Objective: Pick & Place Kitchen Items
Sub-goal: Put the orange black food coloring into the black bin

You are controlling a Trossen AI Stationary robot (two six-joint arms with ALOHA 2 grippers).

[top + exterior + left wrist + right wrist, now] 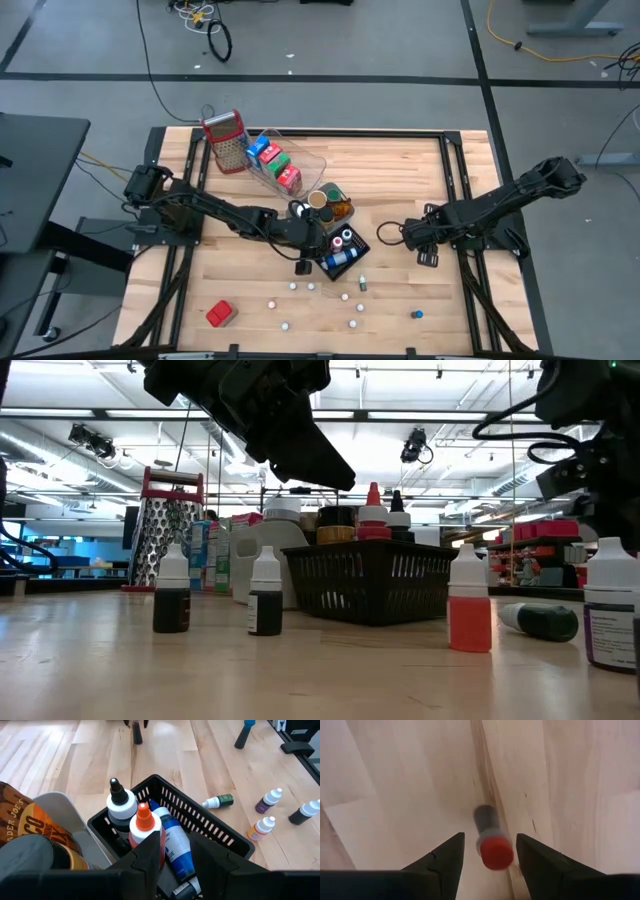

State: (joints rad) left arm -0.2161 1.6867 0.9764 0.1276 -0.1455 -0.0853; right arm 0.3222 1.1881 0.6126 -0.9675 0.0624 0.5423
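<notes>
A black basket at mid-table holds several large squeeze bottles: a black-capped one, an orange-red one and a blue-labelled one lying flat. My left gripper hangs slanted over the basket's near corner, open by a narrow gap, with nothing between its fingers. Right of the basket, my right gripper points down, open. A dark little bottle with a red cap stands upright between its fingers, and a gap shows on each side of it. More small bottles stand on the front of the table.
Behind the basket stand a grey tray with jars, a clear tray of red, blue and green cartons and a metal grater. A green bottle lies beside the basket. A red item and a blue bottle are near the front edge.
</notes>
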